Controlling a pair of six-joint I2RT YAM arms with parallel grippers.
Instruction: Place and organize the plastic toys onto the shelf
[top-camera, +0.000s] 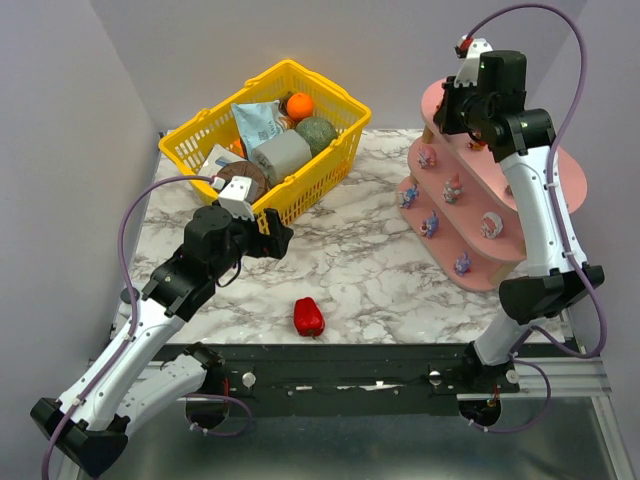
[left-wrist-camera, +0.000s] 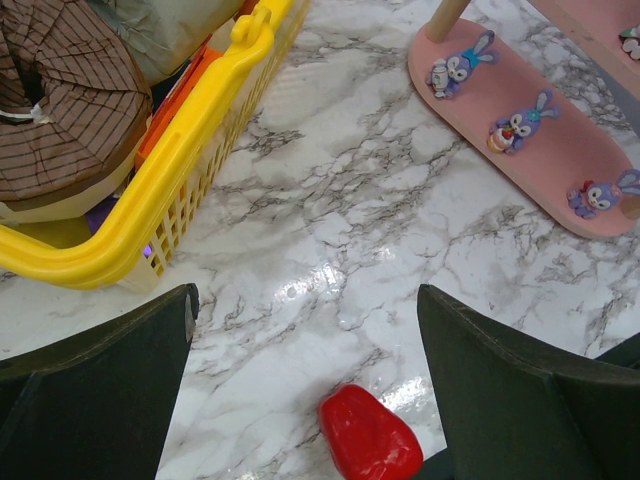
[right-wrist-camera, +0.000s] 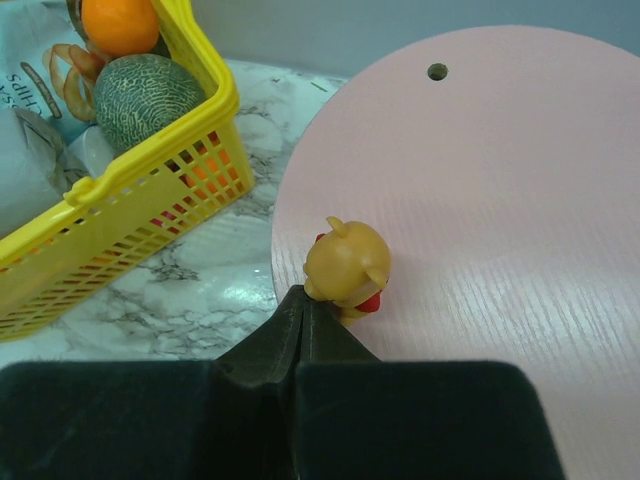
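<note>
The right gripper hovers over the top board of the pink shelf. Its two dark fingers are pressed flat together with nothing between them. Right at their tips, slightly to the right, a small tan figurine with a red patch stands on the board near its left edge. Whether the tips touch it cannot be told. Beyond and to the left of this hand sits the yellow basket of groceries.

The left gripper hangs well above the marble table, fingers spread wide and grasping nothing. A glossy red pepper lies on the table well below them. Ahead to its right, three purple-blue rabbit figurines stand in a row on the shelf's bottom board; ahead to its left is the basket's corner
</note>
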